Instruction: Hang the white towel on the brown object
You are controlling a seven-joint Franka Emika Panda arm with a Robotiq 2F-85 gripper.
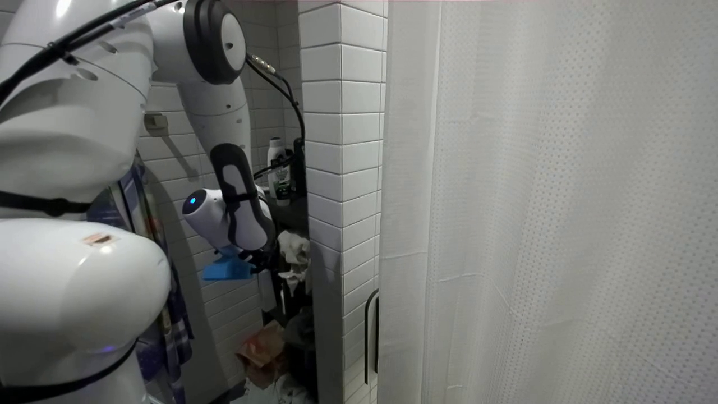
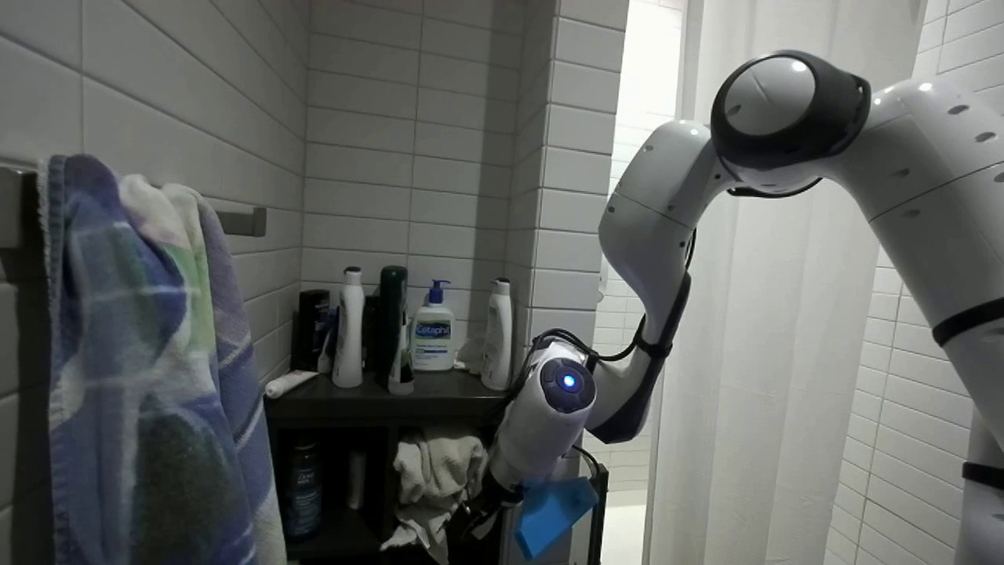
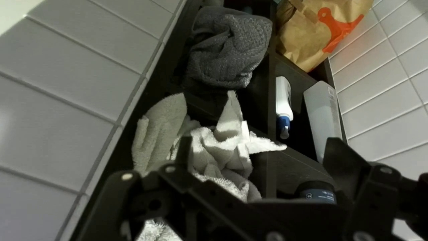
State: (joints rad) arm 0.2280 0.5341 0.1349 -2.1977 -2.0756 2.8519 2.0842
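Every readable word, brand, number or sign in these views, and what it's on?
"Cetaphil": on the white pump bottle in an exterior view; smaller print below it is blurred.
Too small or blurred to read: labels on the dark blue bottle, the black container, the green-labelled white bottle, the jar in the wrist view, and the arm sticker.
Paper bag: orange-red printed shape, no legible words.
Nothing else legible.

The wrist view crops the paper bag [image 3: 307, 36], and the fingers [image 3: 184, 153] partly hide the white towel [image 3: 214, 152].
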